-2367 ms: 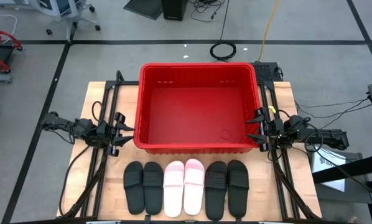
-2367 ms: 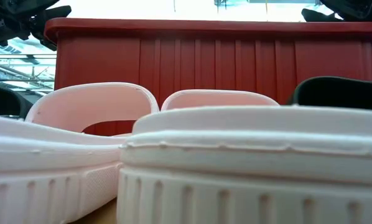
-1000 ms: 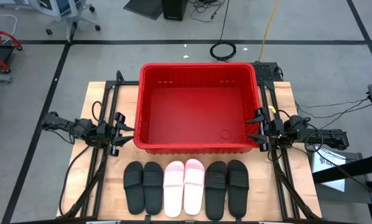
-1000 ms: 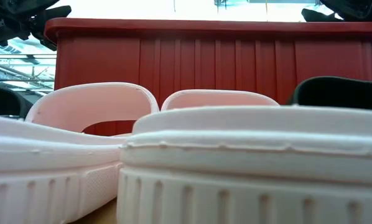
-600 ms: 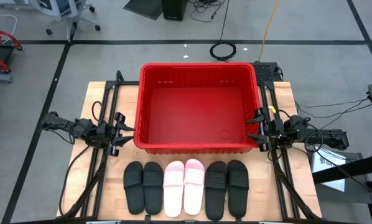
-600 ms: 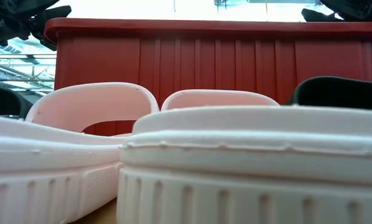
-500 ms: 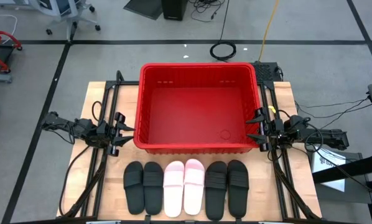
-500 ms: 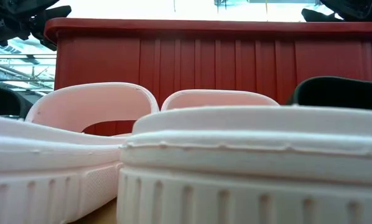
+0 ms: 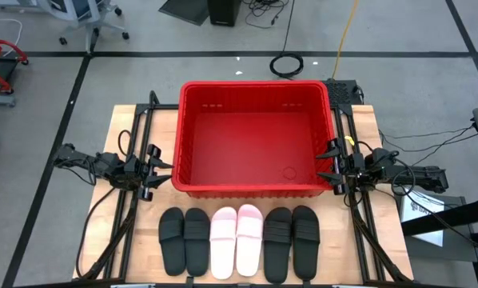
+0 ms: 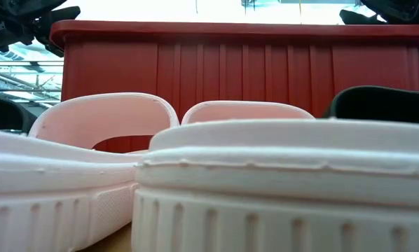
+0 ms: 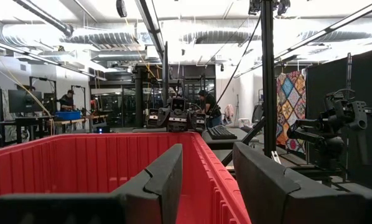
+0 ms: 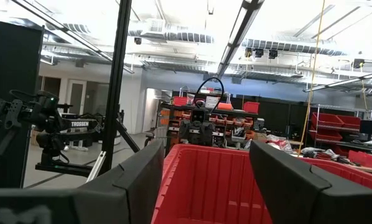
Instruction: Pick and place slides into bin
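Note:
Six slides lie sole-down in a row on the table's near half: two black slides (image 9: 184,238) at the left, two pale pink slides (image 9: 236,238) in the middle, two black slides (image 9: 291,240) at the right. The red bin (image 9: 253,138) stands behind them, nothing inside it. My left gripper (image 9: 164,172) is open beside the bin's left wall, clear of it. My right gripper (image 9: 325,162) is open beside the bin's right wall. In the low view the pink slides (image 10: 195,175) fill the foreground before the bin (image 10: 237,66).
Black metal frames (image 9: 135,232) run along both sides of the table. The wooden table edge (image 9: 111,160) runs beneath my left arm. Cables lie on the floor beyond the table. People stand far off in the room in the left wrist view (image 11: 206,106).

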`<state>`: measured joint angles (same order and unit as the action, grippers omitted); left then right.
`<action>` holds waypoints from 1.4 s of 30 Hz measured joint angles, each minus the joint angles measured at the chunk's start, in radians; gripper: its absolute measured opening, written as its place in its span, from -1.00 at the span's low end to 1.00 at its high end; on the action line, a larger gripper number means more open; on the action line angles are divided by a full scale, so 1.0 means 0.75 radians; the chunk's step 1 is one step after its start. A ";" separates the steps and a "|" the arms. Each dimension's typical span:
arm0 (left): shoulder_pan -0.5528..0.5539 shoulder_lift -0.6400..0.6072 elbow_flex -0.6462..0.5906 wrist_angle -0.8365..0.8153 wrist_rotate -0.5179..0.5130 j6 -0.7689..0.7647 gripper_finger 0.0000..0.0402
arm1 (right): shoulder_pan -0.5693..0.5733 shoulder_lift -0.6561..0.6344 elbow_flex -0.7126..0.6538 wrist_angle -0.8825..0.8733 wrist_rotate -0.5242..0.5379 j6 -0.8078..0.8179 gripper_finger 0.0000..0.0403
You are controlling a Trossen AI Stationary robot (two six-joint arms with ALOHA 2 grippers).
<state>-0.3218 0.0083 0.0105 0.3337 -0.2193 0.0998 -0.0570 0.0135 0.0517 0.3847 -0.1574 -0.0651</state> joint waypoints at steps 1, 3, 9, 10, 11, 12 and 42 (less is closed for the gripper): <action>0.000 0.000 0.000 0.000 0.000 0.000 -0.27 | 0.000 0.000 0.000 0.000 0.000 0.000 0.15; 0.000 0.000 0.000 0.000 0.000 0.000 -0.27 | 0.000 0.000 0.000 0.000 0.000 0.000 0.14; 0.001 0.000 0.000 0.000 0.000 0.000 -0.27 | 0.000 0.000 0.001 0.000 0.000 0.000 0.13; 0.001 0.000 0.000 0.000 0.000 0.000 -0.27 | 0.000 0.000 0.000 0.000 0.000 0.000 0.14; 0.001 0.000 0.000 0.000 0.000 0.000 -0.27 | 0.000 0.000 0.000 0.000 0.000 0.000 0.14; 0.001 0.000 0.000 0.000 0.000 0.000 -0.27 | 0.000 0.000 0.000 0.000 0.000 0.000 0.15; 0.000 0.000 0.000 0.000 0.000 0.000 -0.27 | 0.000 0.000 0.000 0.000 0.000 0.000 0.15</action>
<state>-0.3218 0.0086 0.0105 0.3340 -0.2195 0.0998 -0.0570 0.0133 0.0519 0.3843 -0.1577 -0.0654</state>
